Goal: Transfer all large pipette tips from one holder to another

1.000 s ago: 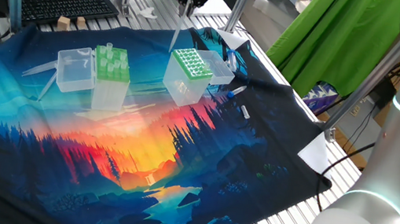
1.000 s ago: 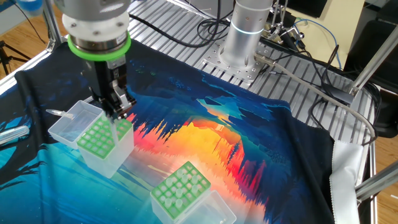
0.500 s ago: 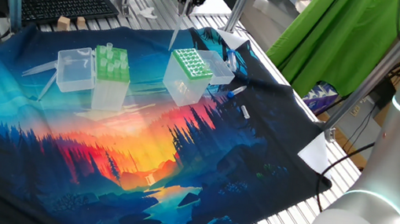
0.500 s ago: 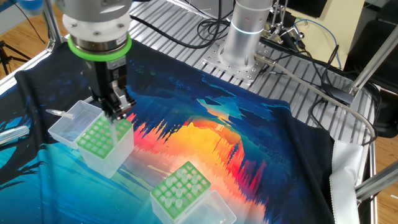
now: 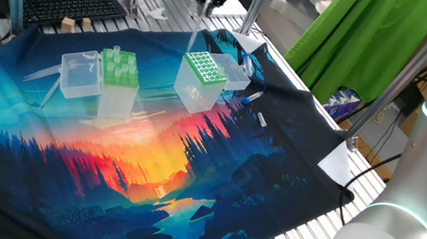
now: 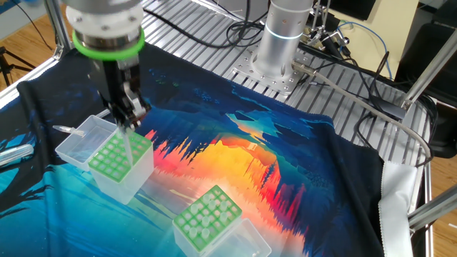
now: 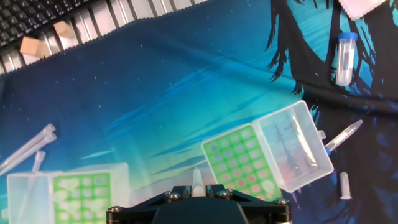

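Two translucent tip boxes stand on the bench (image 5: 34, 186), which is spread with a sunset-forest cloth. In one fixed view the plain light-green holder (image 5: 117, 81) sits at about 9 o'clock from the dotted-grid holder (image 5: 202, 79), the two well apart. Each has its clear hinged lid laid open beside it: one lid (image 5: 78, 72) at 9 o'clock of the light-green box, the other lid (image 5: 235, 72) at 3 o'clock of the dotted box.

The fingers (image 6: 127, 120) point straight down and pinch one large pipette tip (image 6: 128, 145) by its upper end; it hangs upright just above the dotted-grid top (image 6: 116, 157), its point near the plate, and whether it has entered a hole cannot be told. In the hand view the same tip (image 7: 197, 180) shows between the finger bases, pointing toward the dotted box (image 7: 239, 163).

A few tips stand up from the light-green holder; the exact count is unclear. Three loose tips (image 7: 25, 149) lie on the cloth at 9 o'clock in the hand view, and one capped tube (image 7: 345, 58) at 2 o'clock.
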You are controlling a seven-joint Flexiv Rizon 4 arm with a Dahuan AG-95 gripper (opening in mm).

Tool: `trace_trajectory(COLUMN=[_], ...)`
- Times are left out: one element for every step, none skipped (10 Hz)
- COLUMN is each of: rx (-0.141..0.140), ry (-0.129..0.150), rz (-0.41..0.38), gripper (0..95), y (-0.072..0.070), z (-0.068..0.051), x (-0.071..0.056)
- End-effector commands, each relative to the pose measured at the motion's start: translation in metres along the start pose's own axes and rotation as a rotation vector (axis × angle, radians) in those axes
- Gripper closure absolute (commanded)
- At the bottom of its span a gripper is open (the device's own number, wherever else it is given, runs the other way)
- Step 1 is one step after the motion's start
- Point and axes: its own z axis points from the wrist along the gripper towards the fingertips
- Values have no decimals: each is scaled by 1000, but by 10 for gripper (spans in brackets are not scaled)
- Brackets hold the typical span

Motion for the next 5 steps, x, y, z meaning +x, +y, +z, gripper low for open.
trace_trajectory(rx=[-3,-6,-13,-15,-18], ry=[0,1,4,4,4], rz=[-20,-33,-40,-47,-52], gripper=[950,950,950,950,950], y=[-13,-22,-28,-33,-38], z=[-2,-3,-4,-5,-5], x=[4,8,13,17,21])
